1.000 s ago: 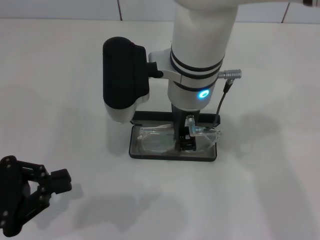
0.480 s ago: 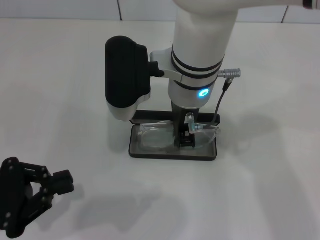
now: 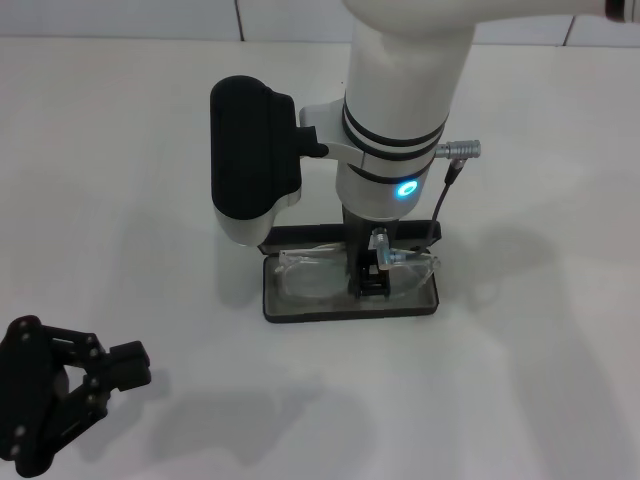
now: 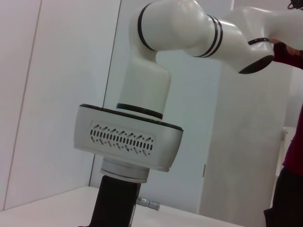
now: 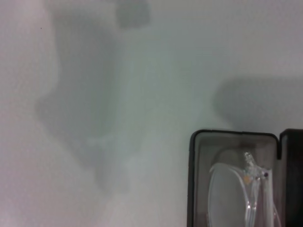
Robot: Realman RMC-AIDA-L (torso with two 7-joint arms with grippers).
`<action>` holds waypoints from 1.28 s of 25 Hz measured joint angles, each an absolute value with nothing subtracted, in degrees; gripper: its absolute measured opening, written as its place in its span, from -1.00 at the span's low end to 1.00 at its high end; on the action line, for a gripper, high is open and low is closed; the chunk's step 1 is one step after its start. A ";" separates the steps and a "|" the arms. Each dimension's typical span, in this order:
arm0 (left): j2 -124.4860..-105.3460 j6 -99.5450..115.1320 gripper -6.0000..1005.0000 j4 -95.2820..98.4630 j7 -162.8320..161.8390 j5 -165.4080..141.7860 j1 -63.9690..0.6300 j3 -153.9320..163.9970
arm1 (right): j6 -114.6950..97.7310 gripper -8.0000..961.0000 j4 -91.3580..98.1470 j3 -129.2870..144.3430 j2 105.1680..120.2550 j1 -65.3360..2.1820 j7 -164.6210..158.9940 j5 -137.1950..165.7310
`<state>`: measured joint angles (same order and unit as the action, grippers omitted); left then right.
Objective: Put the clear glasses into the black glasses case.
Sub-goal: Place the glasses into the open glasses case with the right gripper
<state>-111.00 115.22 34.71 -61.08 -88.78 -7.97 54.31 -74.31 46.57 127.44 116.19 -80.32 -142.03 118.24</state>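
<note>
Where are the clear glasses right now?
In the head view, the clear glasses lie inside the open black glasses case at centre table, with the right tool down on them; the left tool sits apart, near-left.

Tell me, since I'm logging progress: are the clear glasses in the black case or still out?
In. The clear glasses lie in the open black glasses case, with the right tool down on them. The left tool is parked aside.

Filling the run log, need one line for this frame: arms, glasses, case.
right gripper: down in black glasses case, on clear glasses | glasses: in open case | left gripper: parked near-left, off the case
</note>
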 joint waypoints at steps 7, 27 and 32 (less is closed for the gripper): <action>-111.01 115.12 -0.85 34.71 -60.93 -88.78 -7.99 54.43 | -74.34 -0.75 46.58 127.44 116.19 -80.33 -142.20 118.21; -111.27 115.13 -0.85 34.63 -60.82 -88.86 -7.73 54.22 | -74.72 -0.73 47.02 128.09 116.19 -80.45 -142.22 118.57; -111.27 115.13 -0.85 34.63 -60.82 -88.86 -7.73 54.23 | -74.79 -0.73 47.18 128.08 116.19 -80.44 -142.20 118.57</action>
<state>-111.27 115.13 34.63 -60.82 -88.86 -7.73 54.23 -74.79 47.18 128.08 116.19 -80.44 -142.20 118.57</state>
